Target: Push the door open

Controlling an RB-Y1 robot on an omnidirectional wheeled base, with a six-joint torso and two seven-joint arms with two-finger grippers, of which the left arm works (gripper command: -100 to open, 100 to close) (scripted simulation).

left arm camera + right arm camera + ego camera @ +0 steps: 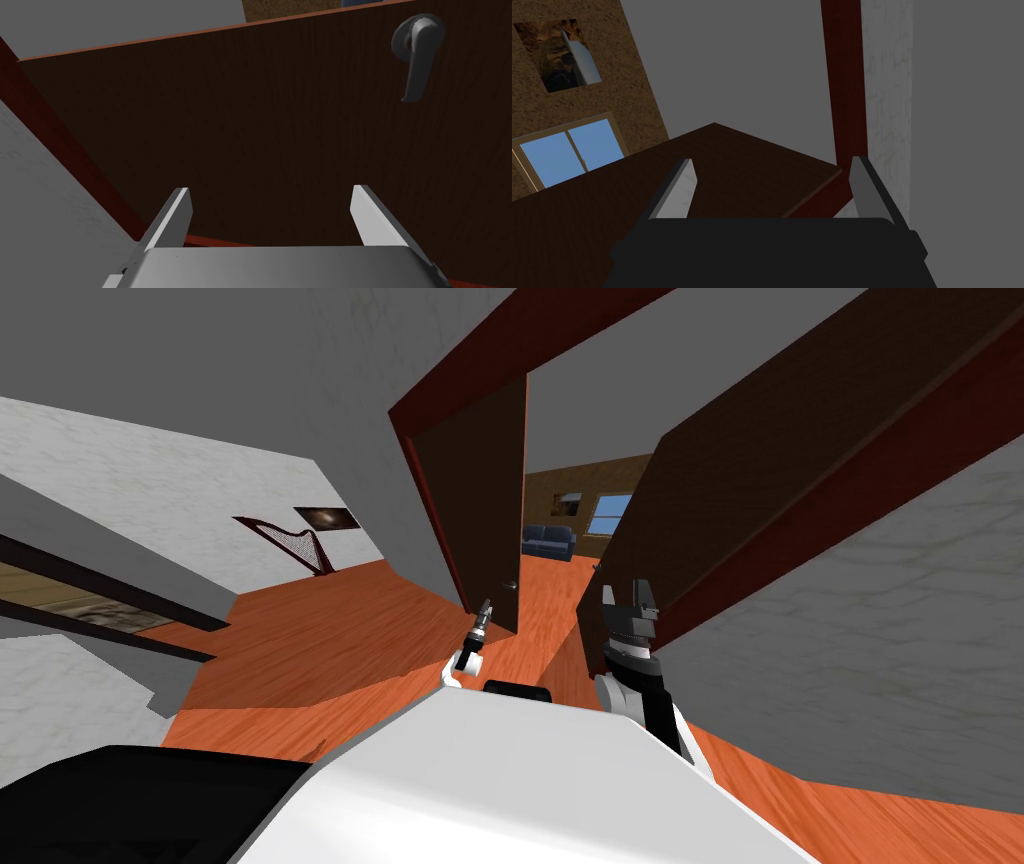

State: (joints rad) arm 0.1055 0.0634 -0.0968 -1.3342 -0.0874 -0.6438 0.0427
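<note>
Centre of the head frame, I have one narrow slot of open floor (548,613) between the left door leaf (480,498) and the right door leaf (740,478), running toward the sofa (548,540) beyond. My left gripper (485,610) sits by the left leaf's free edge. Its dark panel blocks the way straight ahead of the spread fingers (175,215), and the lever handle (417,55) juts out beyond one fingertip. My right gripper (630,593) is close beside the right leaf, with the red door frame (844,100) and white wall (887,100) closing its outer side. At lower left, the floor lies wide open.
</note>
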